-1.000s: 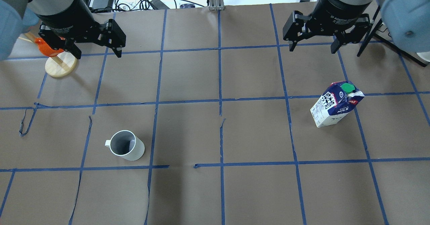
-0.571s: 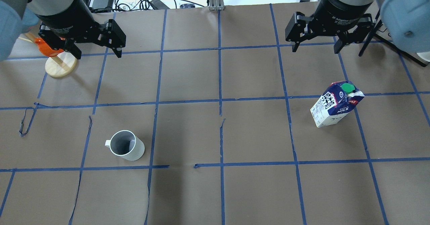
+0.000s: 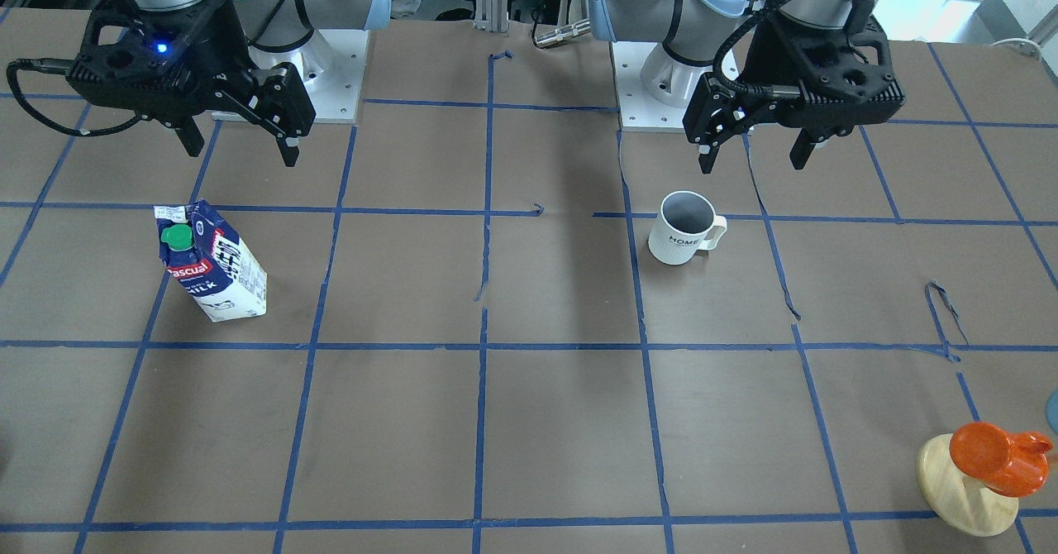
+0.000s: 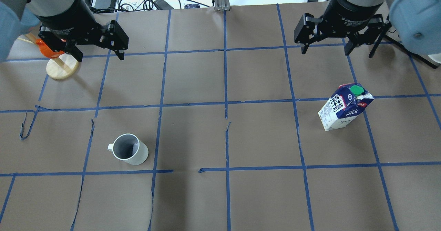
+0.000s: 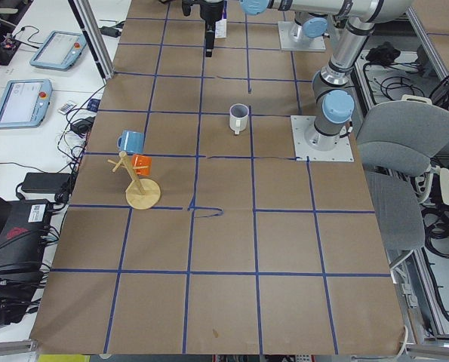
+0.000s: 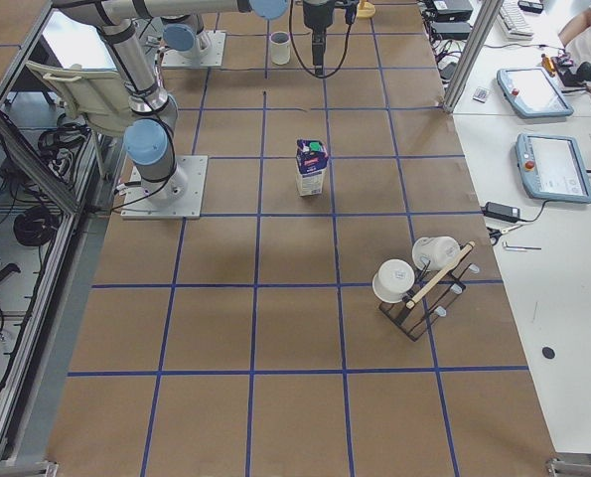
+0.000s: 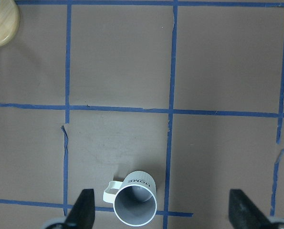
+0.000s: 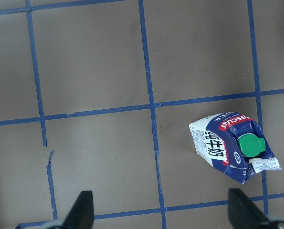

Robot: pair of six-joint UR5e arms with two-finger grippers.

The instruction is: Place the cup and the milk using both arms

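The white cup stands upright on the brown table's near left, handle to the left; "HOME" shows in the front-facing view. The milk, a blue and white carton with a green cap, stands upright at the right. My left gripper is open and empty, high above the table; in its wrist view the cup sits between and beyond the fingers. My right gripper is open and empty, high above the table; its wrist view shows the milk to the right.
A wooden mug stand with an orange mug stands at the far left, well beyond my left gripper. A black rack with white cups stands on the table's far right part. A black cable hangs from my right gripper. Blue tape lines grid the table.
My right gripper has shifted slightly to the right, still open. My left gripper, the cup and the milk have not visibly moved.
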